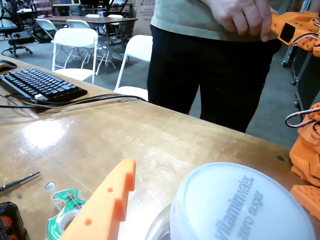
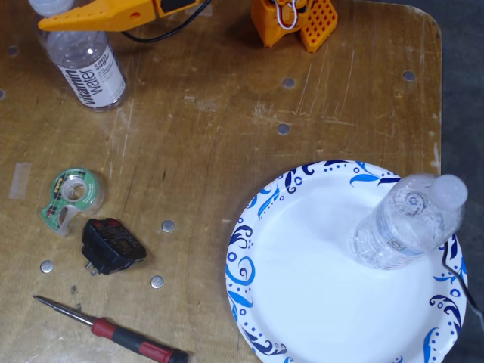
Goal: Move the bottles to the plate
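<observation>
Hovering at the cap of the vitaminwater bottle (image 2: 85, 64), the tool (image 2: 57, 15) sits at the far-left corner of the desk (image 2: 212, 136) in the fixed view. In the wrist view one orange finger (image 1: 107, 202) rises just left of the white cap (image 1: 240, 205); the other finger is out of sight, but the tool is spread, not yet pinching the neck.

This bottle is probably light, thin-walled and smooth, so it may flex or slip under a hard squeeze. The neck just under the cap looks the safest hold, since the cap's lip would stop it sliding through.

The cap reads "vitaminwater zero sugar", and the label on the bottle's body in the fixed view shows "vitamin water".

Well away from the tool, toward the near-right of the desk, the second bottle (image 2: 408, 223) with its pale blue label already stands on the plate (image 2: 302, 302), near its right rim. One bottle therefore remains to carry over.

Left of the plate lie a tape dispenser (image 2: 69, 195), a black charger (image 2: 112, 246) and a screwdriver (image 2: 113, 333).
</observation>
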Robot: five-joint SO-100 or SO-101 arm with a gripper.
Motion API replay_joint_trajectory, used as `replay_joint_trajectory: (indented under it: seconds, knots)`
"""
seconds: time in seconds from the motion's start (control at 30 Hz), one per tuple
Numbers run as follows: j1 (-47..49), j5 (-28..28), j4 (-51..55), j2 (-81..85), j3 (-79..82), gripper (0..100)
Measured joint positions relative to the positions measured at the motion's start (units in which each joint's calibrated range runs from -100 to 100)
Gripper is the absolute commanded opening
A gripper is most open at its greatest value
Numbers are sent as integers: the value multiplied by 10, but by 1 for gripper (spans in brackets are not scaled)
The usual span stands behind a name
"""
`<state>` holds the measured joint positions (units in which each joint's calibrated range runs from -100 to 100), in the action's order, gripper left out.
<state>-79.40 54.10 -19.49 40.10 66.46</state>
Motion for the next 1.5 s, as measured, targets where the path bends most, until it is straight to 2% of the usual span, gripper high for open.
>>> replay_joint_trajectory:
  seconds: [0.53,0.73,1.03,1.3,1.5]
  knots:
    - [0,0,0,0,0,46]
    - [0,0,0,0,0,42]
    - [0,0,0,-2,0,42]
    - [-5,0,-1,-2,3,24]
    - [-29,0,-1,-2,6,22]
